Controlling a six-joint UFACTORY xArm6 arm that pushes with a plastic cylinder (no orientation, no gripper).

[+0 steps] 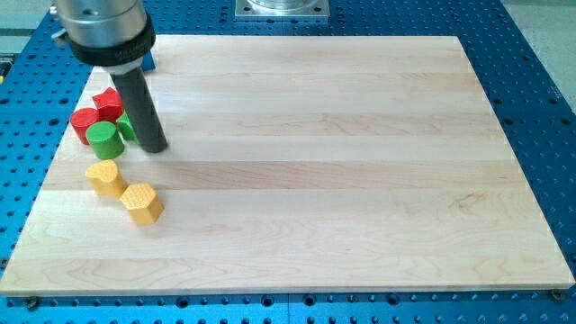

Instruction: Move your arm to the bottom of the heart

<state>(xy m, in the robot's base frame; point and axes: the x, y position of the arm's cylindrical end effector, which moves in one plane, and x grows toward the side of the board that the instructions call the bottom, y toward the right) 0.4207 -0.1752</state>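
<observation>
My tip (155, 147) rests on the board at the view's left, just right of a cluster of blocks. The cluster holds a red star-like block (108, 102), a red cylinder (85, 119), a green cylinder (103, 138) and a second green block (126, 127) partly hidden behind the rod. Below the cluster lie two yellow blocks: one that looks like the heart (105, 177), and a many-sided one (142, 202) to its lower right. My tip is above and to the right of the heart, a short way off and not touching it.
The wooden board (342, 180) lies on a blue perforated table. A blue block (148, 61) shows partly behind the arm's body at the view's top left. The board's left edge runs close to the red cylinder.
</observation>
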